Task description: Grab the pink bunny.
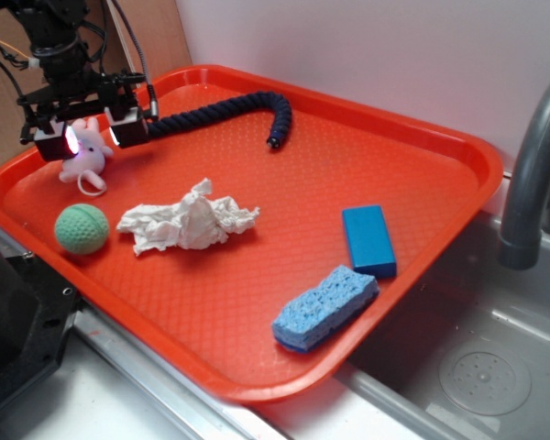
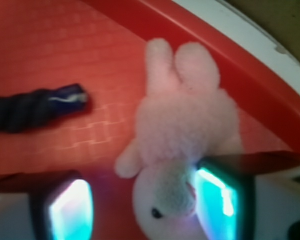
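Note:
The pink bunny [image 1: 84, 158] lies on the red tray [image 1: 257, 302] near its far left corner, a thin white cord loop beside it. My gripper [image 1: 90, 137] hangs right over it, open, one lit finger on each side. In the wrist view the bunny [image 2: 185, 130] fills the middle. Its head, with one dark eye, lies between the pads. The right pad [image 2: 217, 200] is against the head, while the left pad [image 2: 70, 210] stands apart with bare tray between. My gripper [image 2: 145, 207] holds nothing shut.
A green knitted ball [image 1: 82, 228] and a crumpled white tissue [image 1: 188, 220] lie just in front of the bunny. A dark blue rope [image 1: 229, 110] curves along the back, its end [image 2: 35, 107] right of the bunny. A blue block [image 1: 368, 240], a blue sponge [image 1: 325, 307], a faucet [image 1: 532, 174] and a sink [image 1: 477, 367] are at right.

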`<state>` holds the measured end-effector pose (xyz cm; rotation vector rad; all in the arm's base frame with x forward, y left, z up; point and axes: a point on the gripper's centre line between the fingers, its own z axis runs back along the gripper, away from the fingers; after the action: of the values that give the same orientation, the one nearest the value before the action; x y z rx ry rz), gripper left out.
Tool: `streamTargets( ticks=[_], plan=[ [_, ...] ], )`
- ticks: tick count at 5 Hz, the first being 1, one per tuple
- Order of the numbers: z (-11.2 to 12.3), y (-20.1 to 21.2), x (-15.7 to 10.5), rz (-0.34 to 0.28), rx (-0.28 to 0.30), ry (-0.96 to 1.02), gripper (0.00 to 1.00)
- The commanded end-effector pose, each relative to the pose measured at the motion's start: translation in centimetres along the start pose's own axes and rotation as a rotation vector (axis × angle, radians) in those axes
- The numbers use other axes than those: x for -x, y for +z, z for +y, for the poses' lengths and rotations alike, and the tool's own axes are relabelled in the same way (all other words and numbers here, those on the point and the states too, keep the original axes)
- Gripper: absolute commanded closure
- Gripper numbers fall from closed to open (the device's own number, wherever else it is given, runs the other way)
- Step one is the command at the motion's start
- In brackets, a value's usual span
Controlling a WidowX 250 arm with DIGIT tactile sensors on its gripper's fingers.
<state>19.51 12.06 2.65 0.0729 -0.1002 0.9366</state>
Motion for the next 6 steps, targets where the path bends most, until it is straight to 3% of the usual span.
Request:
streamTargets(
  ticks=[1, 3, 4, 5, 6],
  plan=[
    [2.2, 2.2, 1.0, 0.002, -0.046, -0.113, 1.00],
    [-0.2, 12.5, 5.0, -0.135, 0.160, -0.483, 1.00],
    [-1.3, 17.6, 6.3, -0.146, 0.178, -0.607, 1.00],
    [-2.8, 18.8, 6.6, -0.101, 0.175, -0.754, 1.00],
    [-8.2, 18.3, 6.4, -0.035, 0.034, -0.778, 1.00]
  ],
)
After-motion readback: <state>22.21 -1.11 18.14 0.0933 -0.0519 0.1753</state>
